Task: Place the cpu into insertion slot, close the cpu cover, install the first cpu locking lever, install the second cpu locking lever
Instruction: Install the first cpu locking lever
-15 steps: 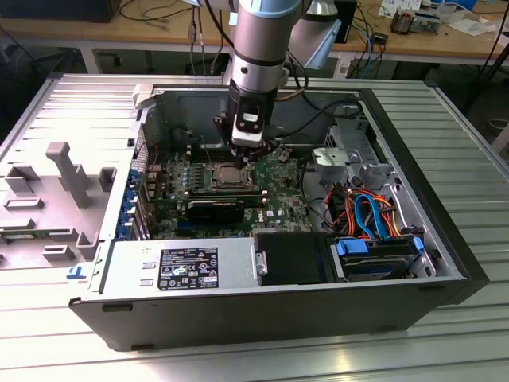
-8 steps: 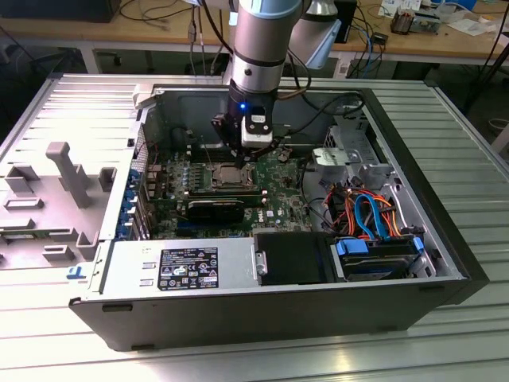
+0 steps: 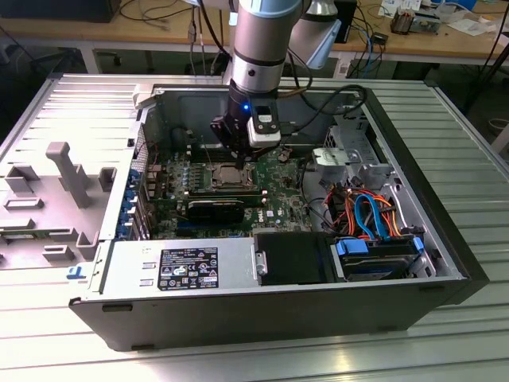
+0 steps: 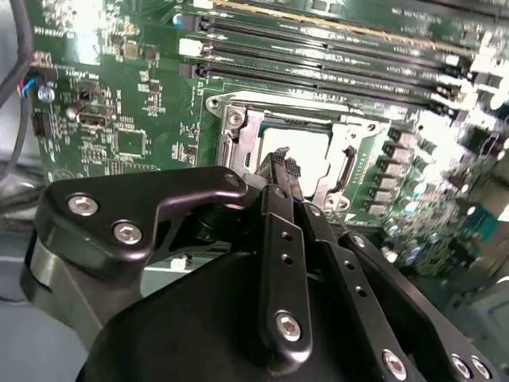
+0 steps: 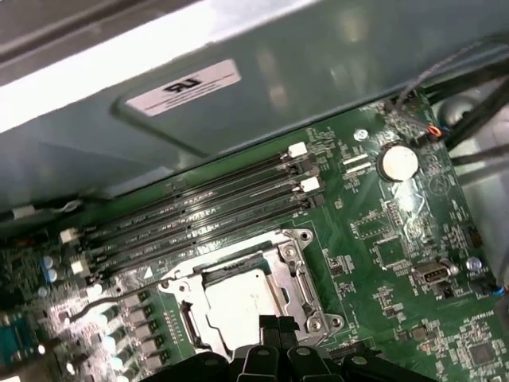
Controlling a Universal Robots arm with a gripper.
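**Gripper (image 4: 282, 169) clenched, tips down at the socket's edge**

Gripper fingers sit pressed together with nothing visible between them, pointing down into the open case (image 3: 238, 314). The cpu (image 5: 238, 306) lies straight under and just beyond the tips, flat in the insertion slot (image 3: 228, 177) on the green motherboard (image 5: 382, 239). The cpu cover (image 5: 296, 274) looks folded down around it, so the silver top shows through the square opening. In both wrist views the tips overlap the cover's nearer edge, but I cannot tell whether they touch it, nor how the locking levers stand.

The chip is square and has no long axis of its own. The memory slots (image 5: 199, 215) run parallel to the socket's far side, well clear of the tips.

A white label (image 5: 183, 87) sits on the case wall and a black label (image 3: 188, 268) on the power supply (image 3: 127, 267) — both carry print, none of it bearing on the work.
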